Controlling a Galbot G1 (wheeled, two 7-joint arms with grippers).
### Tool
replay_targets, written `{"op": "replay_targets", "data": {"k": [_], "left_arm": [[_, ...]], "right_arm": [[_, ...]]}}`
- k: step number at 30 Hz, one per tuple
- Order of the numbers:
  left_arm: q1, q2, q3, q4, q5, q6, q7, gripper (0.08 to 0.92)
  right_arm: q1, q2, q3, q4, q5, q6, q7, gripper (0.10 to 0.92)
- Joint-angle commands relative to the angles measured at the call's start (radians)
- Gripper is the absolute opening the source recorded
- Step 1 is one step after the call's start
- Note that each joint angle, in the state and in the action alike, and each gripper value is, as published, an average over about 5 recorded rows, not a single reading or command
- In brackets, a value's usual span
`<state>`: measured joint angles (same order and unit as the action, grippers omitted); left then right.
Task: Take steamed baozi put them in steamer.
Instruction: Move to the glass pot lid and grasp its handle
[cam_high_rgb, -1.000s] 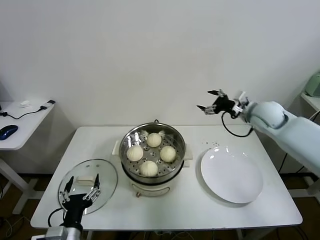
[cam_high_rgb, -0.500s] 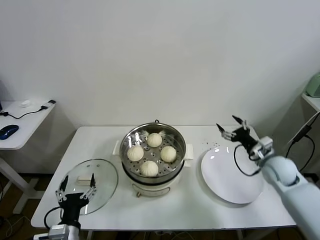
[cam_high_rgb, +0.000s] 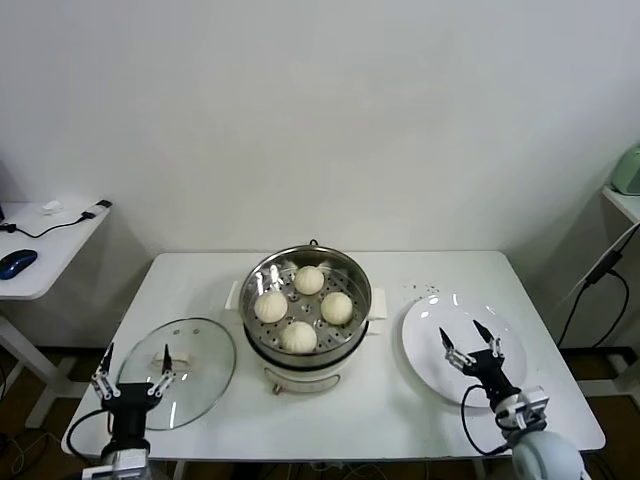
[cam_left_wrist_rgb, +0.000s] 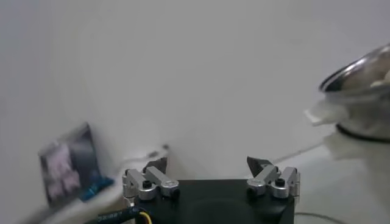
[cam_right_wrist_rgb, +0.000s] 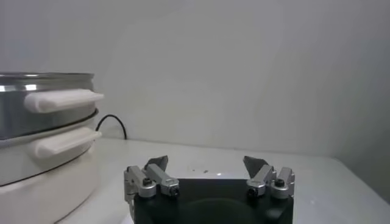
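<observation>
Four soft, light cream-white dough buns (cam_high_rgb: 303, 307) sit in the shiny round steel steamer (cam_high_rgb: 306, 268); grip sides gently. Left gripper (cam_high_rgb: 133, 371) at seven o'clock, right gripper (cam_high_rgb: 469, 339) at four o'clock, both wide open, empty.

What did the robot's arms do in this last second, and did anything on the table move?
The right pincer swung down from high near the wall to the plate, open and empty. The left pincer shifted left toward the glass lid's left edge, open. The four baozi stayed in the steamer.

left hand (cam_high_rgb: 133, 369) low, spread, right hand (cam_high_rgb: 470, 343) likewise
</observation>
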<state>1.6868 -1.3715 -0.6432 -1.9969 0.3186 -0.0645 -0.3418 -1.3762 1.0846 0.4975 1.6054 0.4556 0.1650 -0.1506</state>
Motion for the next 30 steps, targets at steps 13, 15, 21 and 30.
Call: {"op": "replay_targets", "data": {"k": [13,15,21,30], "left_arm": [[-0.093,0.151,0.013,0.488,0.891,-0.11,-0.249,0.823],[-0.105,0.153,0.013,0.517,0.908,-0.095,-0.248,0.823],[-0.143,0.156,0.014,0.565,0.931,-0.075,-0.245,0.823],[-0.209,0.162,0.017,0.57,0.919,-0.046,-0.219,0.823]], "right_arm": [[-0.061,0.14,0.053,0.024,-0.093,0.014,0.015,0.823],[-0.06,0.141,0.053,0.025,-0.096,0.014,0.017,0.823],[-0.054,0.148,0.053,0.025,-0.1,0.012,0.023,0.823],[-0.059,0.157,0.058,0.022,-0.114,0.012,0.025,0.823]]}}
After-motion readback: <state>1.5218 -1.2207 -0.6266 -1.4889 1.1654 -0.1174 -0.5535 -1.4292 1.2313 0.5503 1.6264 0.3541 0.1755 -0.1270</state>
